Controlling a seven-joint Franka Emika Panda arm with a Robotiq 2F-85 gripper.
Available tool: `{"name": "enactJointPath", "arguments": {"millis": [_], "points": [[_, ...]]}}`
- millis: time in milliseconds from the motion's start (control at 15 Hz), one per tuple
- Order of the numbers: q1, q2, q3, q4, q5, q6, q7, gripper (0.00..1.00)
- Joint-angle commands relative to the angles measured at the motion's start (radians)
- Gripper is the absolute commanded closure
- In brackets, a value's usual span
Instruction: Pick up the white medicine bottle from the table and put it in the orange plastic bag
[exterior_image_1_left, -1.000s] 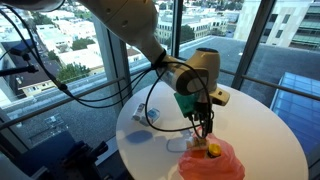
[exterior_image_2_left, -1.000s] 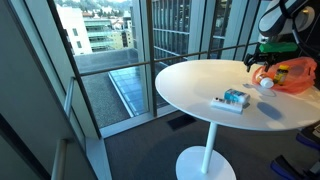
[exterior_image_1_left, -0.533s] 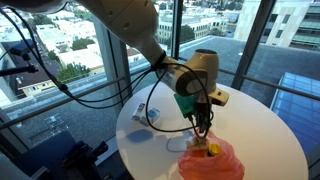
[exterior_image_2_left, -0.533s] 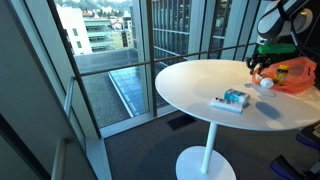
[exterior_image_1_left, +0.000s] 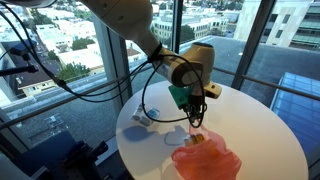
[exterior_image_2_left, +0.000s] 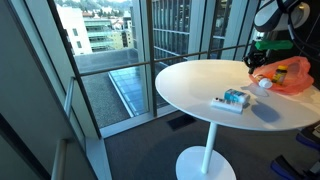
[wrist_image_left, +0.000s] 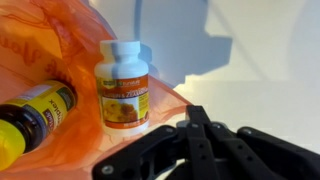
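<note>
The white medicine bottle (wrist_image_left: 123, 85), white-capped with an orange label, rests on the orange plastic at the edge of the orange plastic bag (wrist_image_left: 60, 60). In an exterior view it shows as a small white shape (exterior_image_2_left: 266, 84) beside the bag (exterior_image_2_left: 291, 76). My gripper (wrist_image_left: 197, 115) hangs just short of the bottle, fingers pressed together with the bag's thin plastic between them. In both exterior views the gripper (exterior_image_1_left: 196, 122) (exterior_image_2_left: 258, 66) hovers over the bag (exterior_image_1_left: 206, 160) on the round white table (exterior_image_1_left: 260, 125).
A dark bottle with a yellow cap (wrist_image_left: 30, 120) lies inside the bag. A flat blue-and-white pack (exterior_image_2_left: 232, 100) (exterior_image_1_left: 144, 118) sits on the table (exterior_image_2_left: 195, 85) away from the bag. Large windows surround the table.
The jaws have gone from wide open to shut with the bag's thin plastic in them. The gripper has moved slightly sideways. The bag's plastic now hides the yellow-capped bottle in that exterior view.
</note>
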Motion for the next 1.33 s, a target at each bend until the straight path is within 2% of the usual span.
{"name": "enactJointPath", "arguments": {"millis": [0,600,1267], "points": [[-0.016,-0.071,0.028,-0.014,0.052,-0.085,-0.068,0.99],[-0.036,-0.184,0.018,-0.006,0.104,-0.241,-0.124,0.99],[-0.072,-0.273,-0.011,0.02,0.146,-0.33,-0.131,0.98]]}}
